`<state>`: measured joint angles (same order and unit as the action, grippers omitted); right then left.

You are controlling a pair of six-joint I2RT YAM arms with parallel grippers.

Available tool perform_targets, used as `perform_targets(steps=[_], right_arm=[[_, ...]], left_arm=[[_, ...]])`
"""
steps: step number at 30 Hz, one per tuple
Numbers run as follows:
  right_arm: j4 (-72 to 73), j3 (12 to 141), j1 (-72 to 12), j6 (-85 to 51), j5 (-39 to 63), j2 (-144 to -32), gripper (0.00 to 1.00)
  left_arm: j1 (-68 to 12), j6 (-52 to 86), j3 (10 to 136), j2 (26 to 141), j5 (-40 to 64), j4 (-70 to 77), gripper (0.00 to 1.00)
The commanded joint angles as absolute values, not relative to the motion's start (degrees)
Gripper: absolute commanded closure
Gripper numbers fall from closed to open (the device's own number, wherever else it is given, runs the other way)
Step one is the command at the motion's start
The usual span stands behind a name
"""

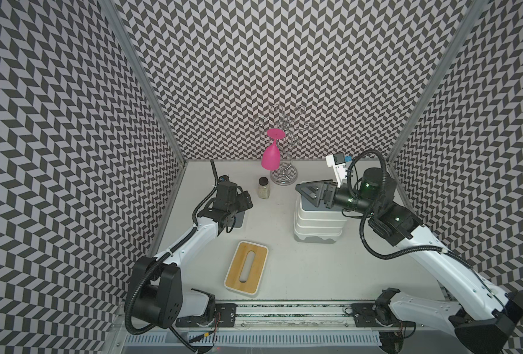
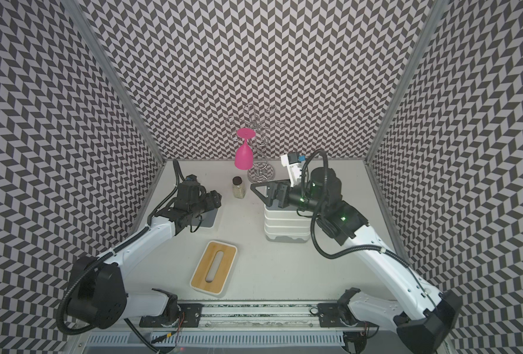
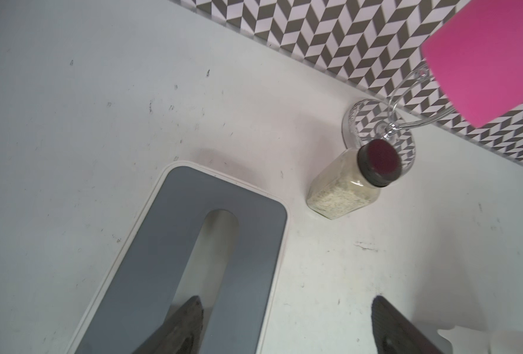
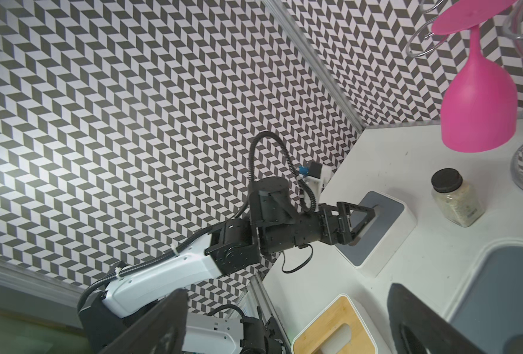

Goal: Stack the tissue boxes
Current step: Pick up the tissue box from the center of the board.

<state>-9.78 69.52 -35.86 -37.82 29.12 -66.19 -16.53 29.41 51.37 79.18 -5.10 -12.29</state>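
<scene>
A grey-lidded box (image 3: pixel 150 260) sits flat on the table (image 1: pixel 300 269), at the back on the left. The left gripper (image 3: pixel 286 300) hangs over its near end with the jaws spread wide. One finger (image 3: pixel 186 321) is over the lid's slot and the other is out past the box's long edge, above bare table. It grips nothing.

On the right is a stack of boxes (image 1: pixel 318 223), white-sided with a grey lid on top. The right gripper (image 1: pixel 307 194) is just above that lid, fully spread and empty.

A wooden-lidded box (image 1: pixel 246 269) lies alone toward the front, between the arms and well apart from both grippers.

A jar (image 1: pixel 263 187) stands just beyond the grey-lidded box. Behind the jar, a pink glass (image 1: pixel 269 156) hangs upside down on a wire rack (image 1: pixel 284 179).
</scene>
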Motion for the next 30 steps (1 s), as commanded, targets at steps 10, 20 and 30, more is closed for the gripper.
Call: perform_targets(steps=[10, 20, 30], right_arm=[[-5.55, 74.13, -38.23, -39.92, 31.04, -71.24, 0.01], [-7.19, 74.68, -38.5, -39.55, 29.99, -71.63, 0.01], [-9.0, 75.7, -38.5, -38.94, 28.93, -71.51, 0.01]], left_arm=[[-15.37, 28.24, 51.77, 88.3, -4.2, -9.41, 0.15], [-15.99, 27.44, 53.3, 93.11, -5.96, -9.53, 0.22], [-16.5, 26.07, 55.02, 96.3, -10.81, -11.01, 0.36]])
